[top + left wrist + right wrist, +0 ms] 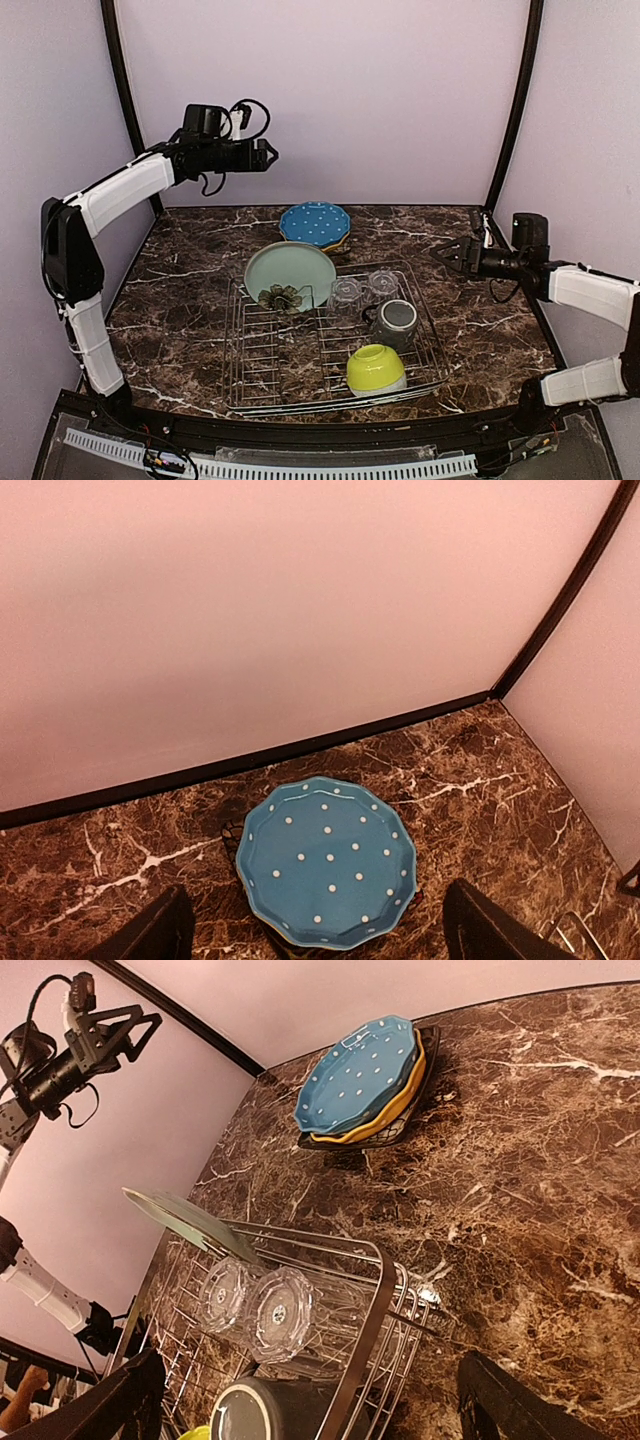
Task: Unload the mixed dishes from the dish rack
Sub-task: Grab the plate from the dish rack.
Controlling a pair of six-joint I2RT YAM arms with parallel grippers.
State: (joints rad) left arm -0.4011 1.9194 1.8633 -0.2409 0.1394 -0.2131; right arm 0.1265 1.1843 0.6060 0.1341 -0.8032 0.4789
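The silver wire dish rack (pixel 237 345) stands mid-table. A pale teal plate (pixel 290 270) leans upright at its back left, with a dark flower-shaped piece (pixel 280 297) at its foot. Two clear glasses (pixel 348 291) (pixel 382 283), a dark grey mug (pixel 396 322) and an upturned lime-green bowl (pixel 376 368) sit on its right side. Behind the rack, the dotted blue plate (pixel 314 224) tops a stack on the table; the right wrist view shows the yellow plate (pixel 395 1115) and black plate (pixel 428 1055) under it. My left gripper (pixel 268 155) is open and empty, high above the stack. My right gripper (pixel 445 255) is open and empty, just right of the rack.
Pale walls with black corner posts (pixel 512 110) enclose the dark marble table (pixel 180 300). The rack's raised handle loop (pixel 378 1310) faces my right gripper. The glasses (pixel 280 1310) stand close against the mug (pixel 260 1410).
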